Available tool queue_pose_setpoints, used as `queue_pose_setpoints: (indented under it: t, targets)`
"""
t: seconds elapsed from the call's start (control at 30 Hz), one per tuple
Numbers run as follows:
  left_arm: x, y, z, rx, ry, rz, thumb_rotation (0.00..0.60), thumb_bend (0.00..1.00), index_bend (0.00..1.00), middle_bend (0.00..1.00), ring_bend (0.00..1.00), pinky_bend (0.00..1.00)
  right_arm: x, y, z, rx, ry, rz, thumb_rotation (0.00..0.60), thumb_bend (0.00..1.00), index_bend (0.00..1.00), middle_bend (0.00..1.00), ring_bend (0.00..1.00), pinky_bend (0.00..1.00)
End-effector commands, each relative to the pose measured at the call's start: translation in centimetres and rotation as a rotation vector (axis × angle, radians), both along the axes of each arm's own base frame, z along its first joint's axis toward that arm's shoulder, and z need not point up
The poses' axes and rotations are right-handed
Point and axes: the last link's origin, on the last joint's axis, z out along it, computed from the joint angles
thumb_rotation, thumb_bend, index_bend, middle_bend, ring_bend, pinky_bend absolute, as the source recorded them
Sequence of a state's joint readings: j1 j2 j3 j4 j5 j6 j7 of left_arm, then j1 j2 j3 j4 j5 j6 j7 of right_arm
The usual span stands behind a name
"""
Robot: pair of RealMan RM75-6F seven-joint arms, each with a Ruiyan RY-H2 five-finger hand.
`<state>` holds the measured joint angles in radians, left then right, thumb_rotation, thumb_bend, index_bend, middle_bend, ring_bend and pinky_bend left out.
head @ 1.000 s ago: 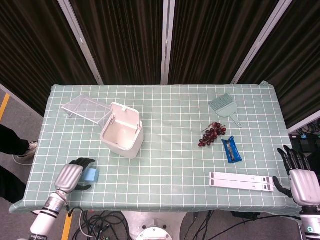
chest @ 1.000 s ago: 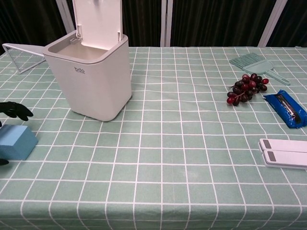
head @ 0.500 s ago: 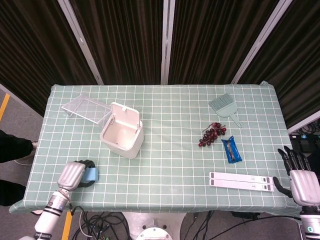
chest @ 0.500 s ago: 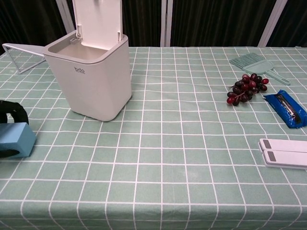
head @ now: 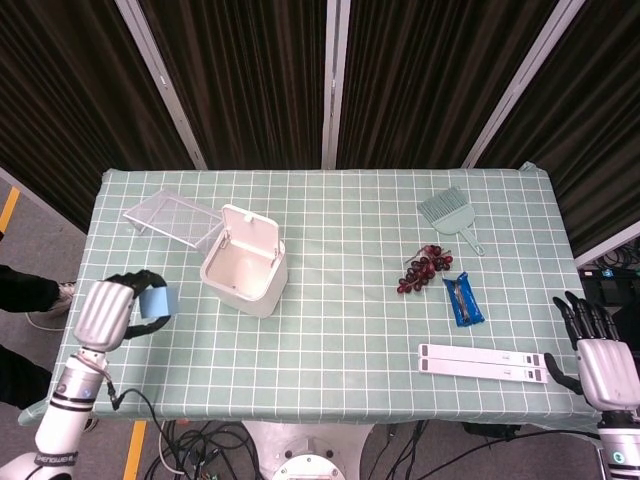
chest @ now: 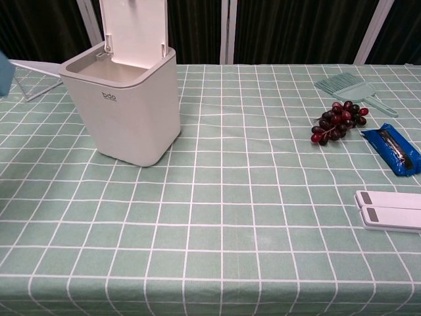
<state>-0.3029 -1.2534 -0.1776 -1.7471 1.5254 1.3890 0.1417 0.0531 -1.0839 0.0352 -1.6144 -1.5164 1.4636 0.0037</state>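
Head view: left hand (head: 103, 311) up off the tablecloth (head: 340, 320) now, fingers wrapped around the blue block (head: 153, 302). A second ago the block sat flat near the front-left corner; now lifted, left of the white bin (head: 245, 262) and roughly level with it. Looks like a secure carry toward the open bin. Right hand (head: 598, 365) parked far right of the bin, past the table edge, fingers spread, holding nothing.

Chest view: only a sliver of the blue block (chest: 4, 72) at the frame edge, up beside the bin (chest: 125, 105); hand itself out of shot. Block soft-looking, matte, boxy. Bin smooth plastic, lid flipped up. Glossy grapes (chest: 339, 120) and a crinkly blue wrapper (chest: 393, 149) way right of the bin.
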Motion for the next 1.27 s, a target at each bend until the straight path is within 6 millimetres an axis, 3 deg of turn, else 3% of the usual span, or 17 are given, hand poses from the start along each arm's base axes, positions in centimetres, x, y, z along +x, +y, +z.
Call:
queue_pose_setpoints:
  t: [0.03, 0.17, 0.37, 0.57, 0.63, 0.67, 0.77, 0.83, 0.93, 1.1, 1.2, 1.27]
  targets:
    - [3.3, 2.3, 0.9, 0.013, -0.039, -0.068, 0.6, 0.25, 0.56, 0.57, 0.55, 0.61, 0.1, -0.1, -0.2, 0.004, -0.001, 0.004, 0.6, 0.28, 0.0, 0.0, 0.0, 0.0]
    - [6.1, 4.4, 0.3, -0.004, -0.053, -0.117, 0.6, 0.25, 0.56, 0.57, 0.55, 0.61, 0.1, -0.1, -0.3, 0.009, 0.001, 0.001, 0.6, 0.28, 0.0, 0.0, 0.0, 0.0]
    - [9.6, 6.0, -1.8, -0.078, -0.05, -0.173, 0.6, 0.24, 0.56, 0.56, 0.54, 0.61, -0.1, -0.1, -0.5, 0.013, 0.0, -0.009, 0.6, 0.28, 0.0, 0.0, 0.0, 0.0]
    - [11.1, 7.5, -3.2, -0.094, -0.065, -0.176, 0.6, 0.24, 0.54, 0.55, 0.53, 0.6, -0.3, -0.2, -0.6, 0.016, -0.004, -0.015, 0.6, 0.28, 0.0, 0.0, 0.0, 0.0]
    - [11.2, 7.9, -3.6, -0.108, -0.053, -0.169, 0.6, 0.22, 0.49, 0.51, 0.49, 0.59, -0.4, -0.2, -0.7, 0.017, -0.006, -0.017, 0.6, 0.28, 0.0, 0.0, 0.0, 0.0]
    - [11.1, 8.0, -3.8, -0.121, -0.044, -0.167, 0.6, 0.21, 0.45, 0.48, 0.46, 0.58, -0.5, -0.2, -0.7, 0.016, -0.007, -0.017, 0.6, 0.28, 0.0, 0.0, 0.0, 0.0]
    - [10.7, 7.8, -4.1, -0.168, -0.032, -0.155, 0.6, 0.1, 0.14, 0.23, 0.29, 0.46, -0.6, -0.2, -0.6, 0.016, -0.008, -0.02, 0.6, 0.28, 0.0, 0.0, 0.0, 0.0]
    - [10.4, 7.6, -3.9, -0.167, -0.026, -0.149, 0.6, 0.06, 0.07, 0.14, 0.2, 0.38, -0.7, -0.2, -0.6, 0.021, -0.01, -0.02, 0.6, 0.27, 0.0, 0.0, 0.0, 0.0]
    - [9.9, 7.2, -3.5, -0.138, -0.022, -0.143, 0.6, 0.03, 0.06, 0.09, 0.12, 0.29, -0.7, -0.2, -0.6, 0.023, -0.011, -0.015, 0.6, 0.26, 0.0, 0.0, 0.0, 0.0]
    - [8.2, 5.6, -2.1, -0.091, -0.013, -0.108, 0.6, 0.03, 0.06, 0.09, 0.11, 0.25, -0.4, -0.2, -0.7, 0.021, -0.017, -0.01, 0.6, 0.26, 0.0, 0.0, 0.0, 0.0]
    - [5.3, 2.8, -1.0, -0.041, 0.006, -0.047, 0.6, 0.03, 0.06, 0.09, 0.11, 0.25, -0.4, -0.1, -0.6, 0.016, -0.019, -0.009, 0.6, 0.26, 0.0, 0.0, 0.0, 0.0]
    - [2.2, 0.3, -0.4, 0.012, 0.052, 0.009, 0.6, 0.03, 0.07, 0.1, 0.11, 0.25, -0.4, 0.0, -0.6, 0.014, -0.02, -0.01, 0.6, 0.26, 0.0, 0.0, 0.0, 0.0]
